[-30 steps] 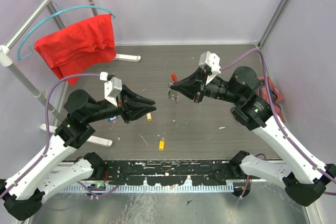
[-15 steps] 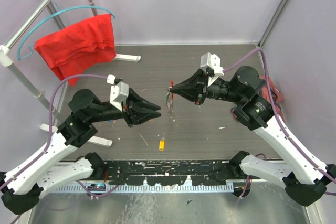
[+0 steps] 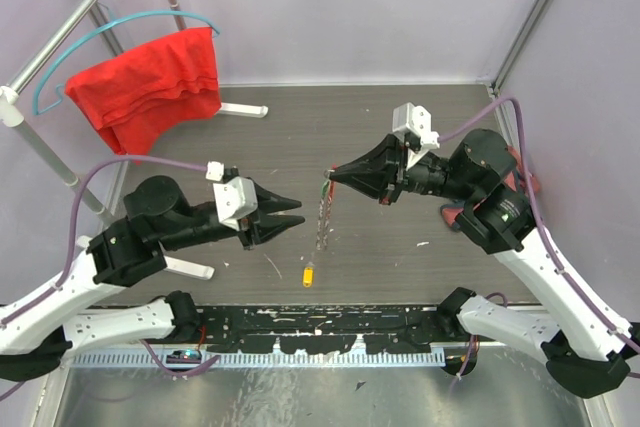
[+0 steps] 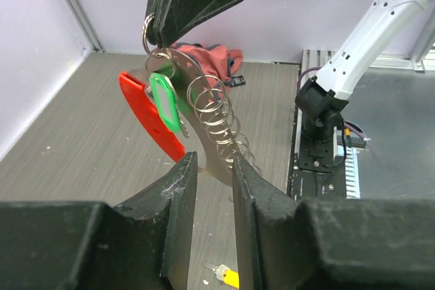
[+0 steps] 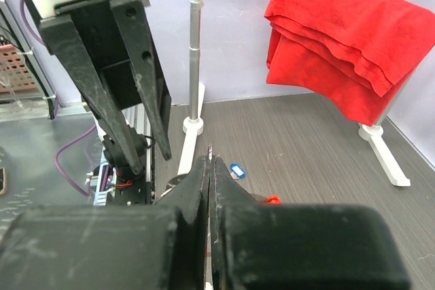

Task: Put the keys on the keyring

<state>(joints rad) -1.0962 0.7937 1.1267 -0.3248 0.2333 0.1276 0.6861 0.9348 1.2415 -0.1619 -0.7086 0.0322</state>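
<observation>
My right gripper (image 3: 331, 175) is shut on the top of the keyring and holds it above the table. Its wavy metal loop (image 3: 322, 219) hangs down. In the left wrist view the red bar (image 4: 151, 119), a green-tagged key (image 4: 165, 102) and the loop (image 4: 216, 119) hang from the right gripper (image 4: 158, 32). My left gripper (image 3: 297, 213) is open and empty, just left of the loop; its fingertips (image 4: 187, 168) sit close before the loop's lower end. A yellow-tagged key (image 3: 308, 274) lies on the table. A blue-tagged key (image 5: 236, 170) shows in the right wrist view.
A large red cloth (image 3: 150, 82) hangs on a hanger on a metal rack (image 3: 60, 12) at the back left. The rack's white feet (image 3: 243, 109) rest on the table. A pinkish cloth (image 3: 522, 179) lies at the right wall, behind the right arm.
My left arm has turned its open gripper slightly, keeping it close to the loop. My right gripper has barely moved, and the loop now hangs lower.
</observation>
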